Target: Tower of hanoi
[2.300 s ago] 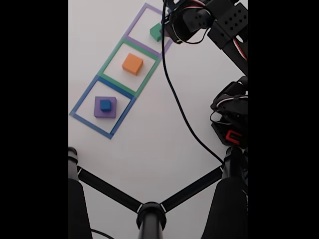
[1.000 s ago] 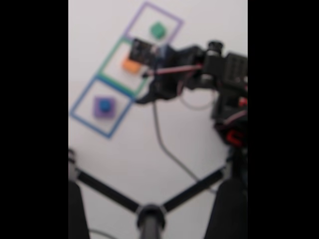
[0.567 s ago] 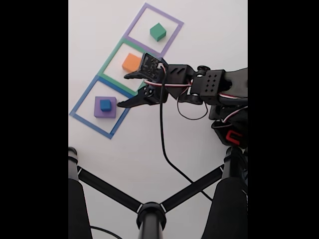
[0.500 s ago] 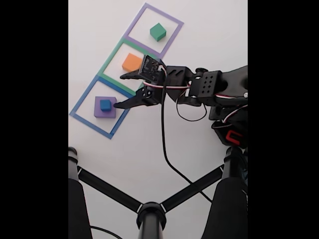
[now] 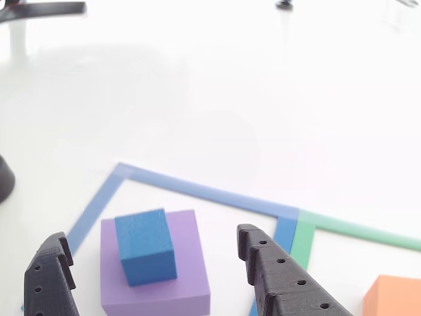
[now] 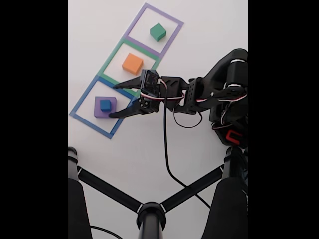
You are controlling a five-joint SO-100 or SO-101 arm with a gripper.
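Observation:
The blue cube (image 6: 105,105) sits on the flat purple block (image 6: 98,112) inside the blue tape square. An orange block (image 6: 132,63) lies in the green tape square, and a green block (image 6: 158,32) in the purple tape square. My gripper (image 6: 113,100) is open, its two black fingers spread just right of the purple block in the fixed view. In the other view the gripper (image 5: 152,234) frames the blue cube (image 5: 145,247) and purple block (image 5: 191,270), one finger on each side, touching neither. The orange block's corner (image 5: 398,299) shows at the lower right.
Three tape squares run diagonally, with the blue outline (image 6: 82,102) nearest. A black stand with spread legs (image 6: 149,214) fills the bottom of the fixed view. The arm's black cable (image 6: 165,149) trails over the white table. A dark object (image 5: 3,178) sits at the left edge.
The arm swung from the green block's square down past the orange block to the blue tape square. The open gripper has moved closer to the purple block and blue cube.

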